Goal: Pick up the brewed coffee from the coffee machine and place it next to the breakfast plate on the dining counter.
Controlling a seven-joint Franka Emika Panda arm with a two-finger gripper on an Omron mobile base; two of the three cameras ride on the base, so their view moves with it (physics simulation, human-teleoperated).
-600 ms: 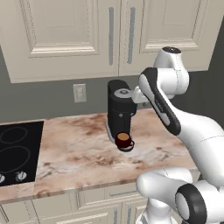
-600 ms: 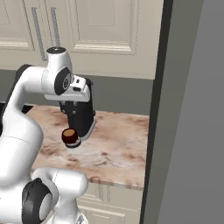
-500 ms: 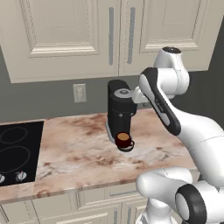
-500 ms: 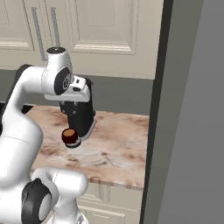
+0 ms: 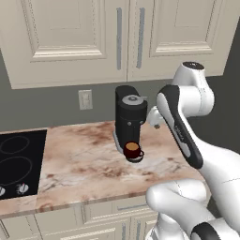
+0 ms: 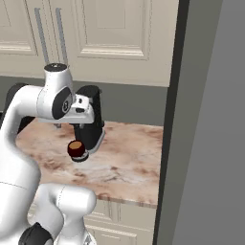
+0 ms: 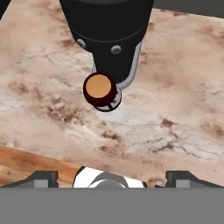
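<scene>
Only the arm has visibly shifted since the earlier frames: mug and brewer sit as they did.

From the left base view, the coffee machine [image 5: 130, 117] stands upright toward the back edge of the marbled table [image 5: 84, 164], right of a black cooktop [image 5: 18, 161] and a wall outlet [image 5: 85, 99]. The brewed coffee [image 5: 132, 149], a small dark mug with a light-brown surface, rests on the machine's drip base, under the head. The white arm bends in from the right, its wrist just beside the machine's right flank; the hand itself cannot be made out behind it.

From the right base view, the same machine [image 6: 91, 122] is partly covered by the arm's wrist, and the mug [image 6: 76, 149] sits at its foot, near the table's [image 6: 124, 167] front half. Cream cabinets [image 6: 105, 38] hang above.

From the hand view, the hand [image 7: 113, 177] is released, its two dark fingertips [image 7: 41, 178] spread wide apart and holding nothing. The mug [image 7: 100, 90] lies well ahead of them, touching the drip base of the machine [image 7: 109, 30], with bare marbled stone [image 7: 175, 118] between.
</scene>
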